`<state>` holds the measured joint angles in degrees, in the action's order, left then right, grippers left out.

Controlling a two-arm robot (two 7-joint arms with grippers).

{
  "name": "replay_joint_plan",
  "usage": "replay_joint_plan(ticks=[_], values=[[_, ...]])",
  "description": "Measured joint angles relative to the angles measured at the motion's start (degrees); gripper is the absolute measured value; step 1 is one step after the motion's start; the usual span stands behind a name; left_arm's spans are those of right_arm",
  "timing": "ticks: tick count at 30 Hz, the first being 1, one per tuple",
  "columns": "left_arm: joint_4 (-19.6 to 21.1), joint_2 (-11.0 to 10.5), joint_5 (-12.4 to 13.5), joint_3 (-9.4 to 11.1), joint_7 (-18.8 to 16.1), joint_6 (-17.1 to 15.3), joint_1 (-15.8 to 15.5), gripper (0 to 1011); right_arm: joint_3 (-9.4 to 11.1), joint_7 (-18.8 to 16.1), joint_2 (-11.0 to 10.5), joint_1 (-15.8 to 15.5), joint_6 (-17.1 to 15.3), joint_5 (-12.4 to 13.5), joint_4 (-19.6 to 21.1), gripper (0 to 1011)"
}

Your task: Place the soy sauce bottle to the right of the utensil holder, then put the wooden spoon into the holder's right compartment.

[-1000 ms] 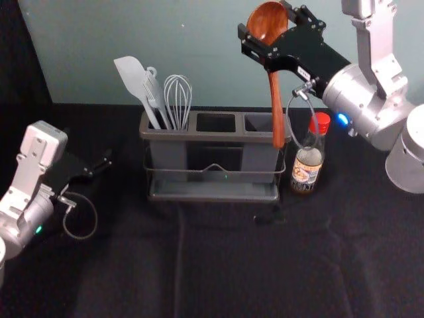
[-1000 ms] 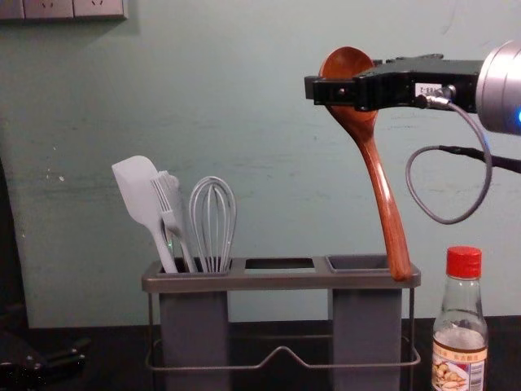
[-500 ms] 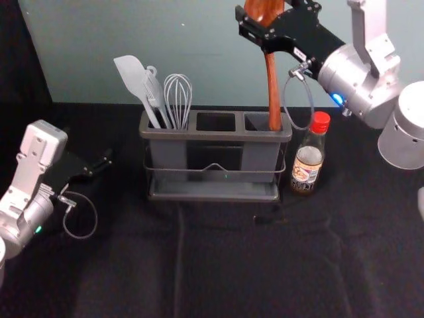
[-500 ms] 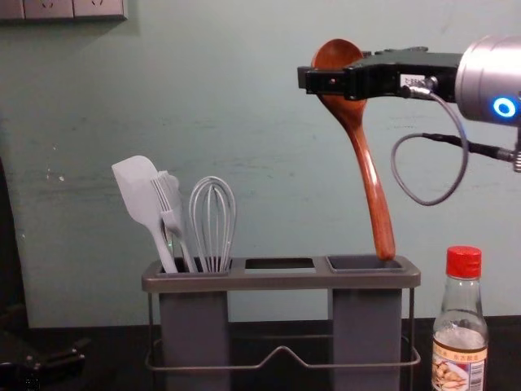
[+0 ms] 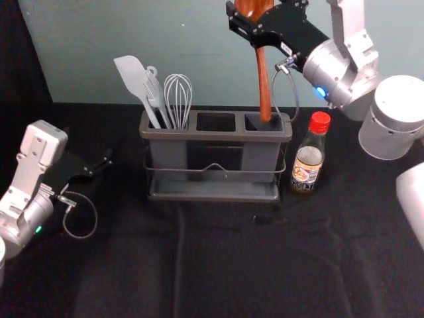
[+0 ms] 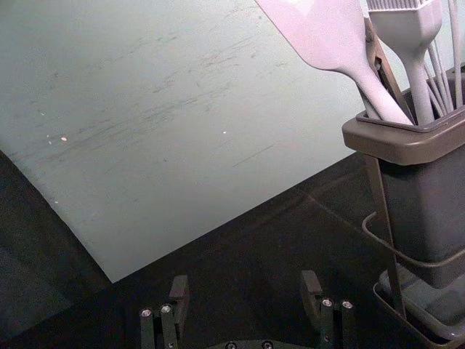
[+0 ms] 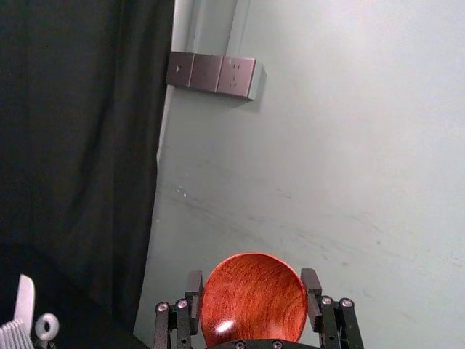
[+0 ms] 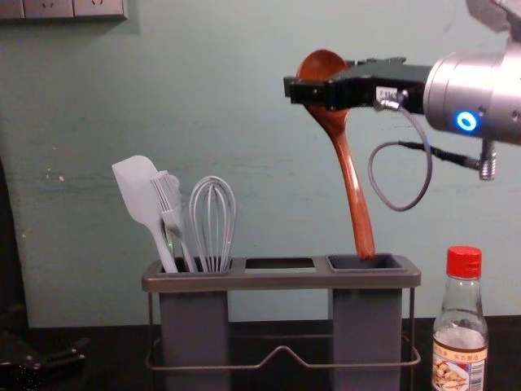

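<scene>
Chest view: wooden spoon hangs handle-down, tip at the mouth of the right compartment of the utensil holder. Right end effector grips its round, glossy bowl. Insertion appears in hand; lowering, then release, should follow. Glass soy sauce bottle stands right of the holder. Left end effector, at the holder's left, idles wide.

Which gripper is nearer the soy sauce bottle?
Right. The right gripper is high and left of the bottle, above the right part of the utensil holder; the left gripper is low, beyond the holder's left end.
</scene>
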<state>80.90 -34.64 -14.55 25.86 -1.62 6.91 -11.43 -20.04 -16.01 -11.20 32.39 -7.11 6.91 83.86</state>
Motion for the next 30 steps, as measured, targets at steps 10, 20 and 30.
replay_joint_plan(ticks=[10,20,30], values=[[0.0,0.0,0.0,0.0,0.0,0.0,0.0,1005,-0.16,0.28,0.68,-0.09,3.22,-1.43,-3.52,839],[0.0,0.0,0.0,0.0,0.0,0.0,0.0,1005,0.24,-0.5,0.1,-2.24,4.53,-1.46,-3.0,838],[0.0,0.0,0.0,0.0,0.0,0.0,0.0,1005,0.48,-1.11,-0.53,-4.14,5.41,-1.21,-2.11,839]])
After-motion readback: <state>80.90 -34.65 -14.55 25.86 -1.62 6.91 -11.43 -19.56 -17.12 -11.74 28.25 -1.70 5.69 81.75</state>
